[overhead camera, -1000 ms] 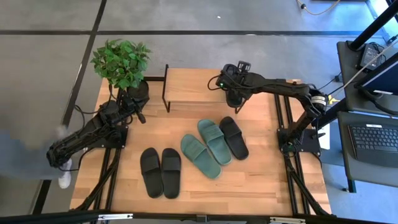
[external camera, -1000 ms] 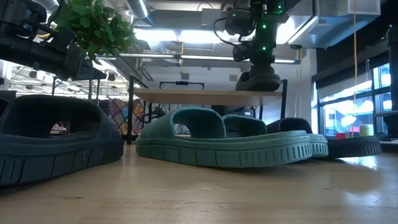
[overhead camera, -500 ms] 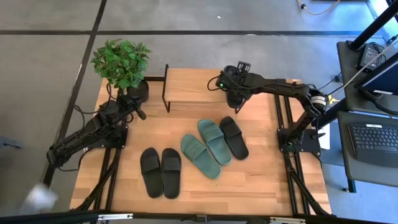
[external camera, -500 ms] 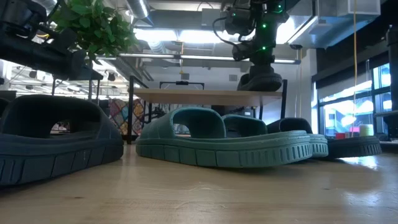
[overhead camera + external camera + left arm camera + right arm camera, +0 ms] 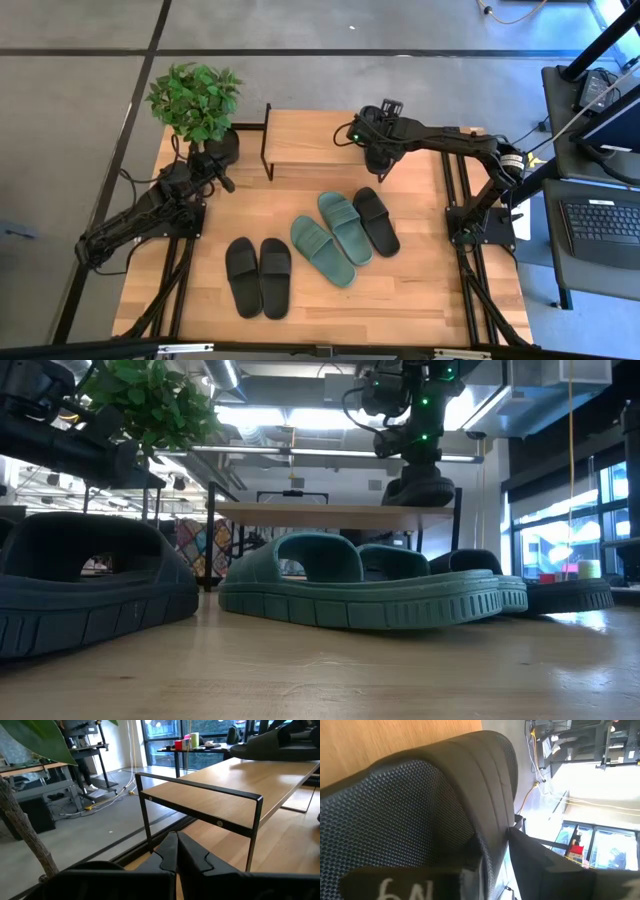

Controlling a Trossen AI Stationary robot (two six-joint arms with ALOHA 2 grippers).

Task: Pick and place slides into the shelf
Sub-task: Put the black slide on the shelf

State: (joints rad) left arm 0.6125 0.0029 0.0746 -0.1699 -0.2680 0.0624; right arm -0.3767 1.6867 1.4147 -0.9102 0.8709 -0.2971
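Note:
My right gripper (image 5: 378, 160) is shut on a black slide (image 5: 420, 490) at the right end of the shelf's light wooden top board (image 5: 310, 140). Five more slides lie sole-down on the table: a black pair (image 5: 258, 277), a green pair (image 5: 330, 238) and a single black one (image 5: 376, 220). My left gripper (image 5: 176, 855) is shut on nothing and waits beside the plant pot (image 5: 222, 148), off the shelf's left end. My right gripper comes in on a slant and pinches the black slide's wide strap (image 5: 492, 795) between its two fingers (image 5: 470, 857). The slide sits level, and its sole (image 5: 420, 502) appears to rest on the shelf's top board (image 5: 330, 511).
A potted green plant (image 5: 195, 100) stands at the table's far left corner, next to the shelf's left end. Bare table (image 5: 420, 300) lies near the right front corner. A desk with a keyboard (image 5: 600, 225) stands off the table's right edge.
A person on the floor beside the table's left edge has moved out of view. My left gripper has shifted and turned slightly; my right arm and the slides have not visibly moved.

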